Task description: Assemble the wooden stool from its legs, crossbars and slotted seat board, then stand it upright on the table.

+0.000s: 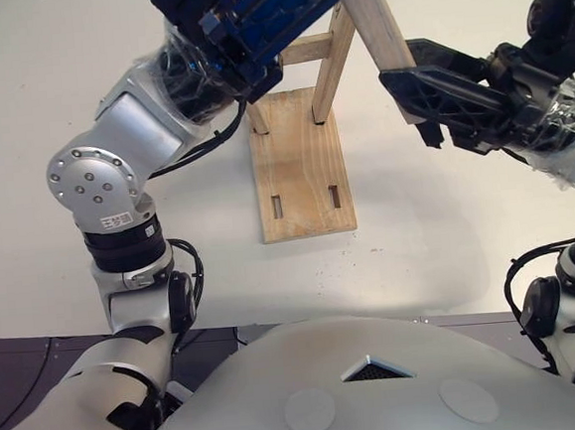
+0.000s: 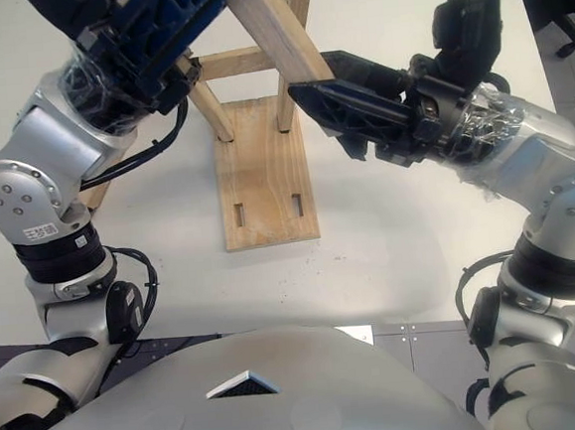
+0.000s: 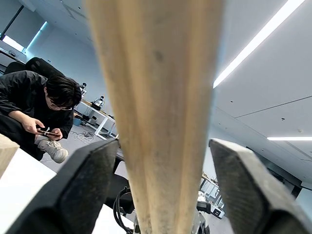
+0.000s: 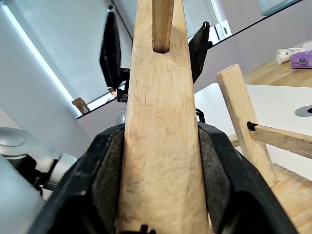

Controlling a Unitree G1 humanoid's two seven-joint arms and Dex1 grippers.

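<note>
1. Gripping a loose wooden leg (image 2: pixel 275 25), the right gripper (image 2: pixel 309 78) comes in from 3 o'clock; its pads (image 4: pixel 105 180) press flat on both sides of the wood, which is held off the table (image 1: pixel 438 223).
2. From 8 o'clock, the left gripper (image 3: pixel 163 146) reaches the same leg farther along. Its fingers (image 3: pixel 92 180) stand spread, one on each side of the wood, with a gap showing on both sides.
3. A mortise (image 4: pixel 162 29) is cut in the leg's face beyond the right gripper.
4. The slotted seat board (image 1: pixel 301 164) lies flat on the table, its length running from 12 to 6 o'clock.
5. At the board's 12 o'clock end, two legs (image 1: pixel 331 72) stand in it, joined by a crossbar (image 1: pixel 306 48); the one on the 9 o'clock side is mostly hidden behind the left arm.
6. At the 6 o'clock end, two slots (image 1: pixel 277 206) are unfilled.
7. The held leg hangs tilted above the board's 12 o'clock end, just toward 1 o'clock of the standing pair.
</note>
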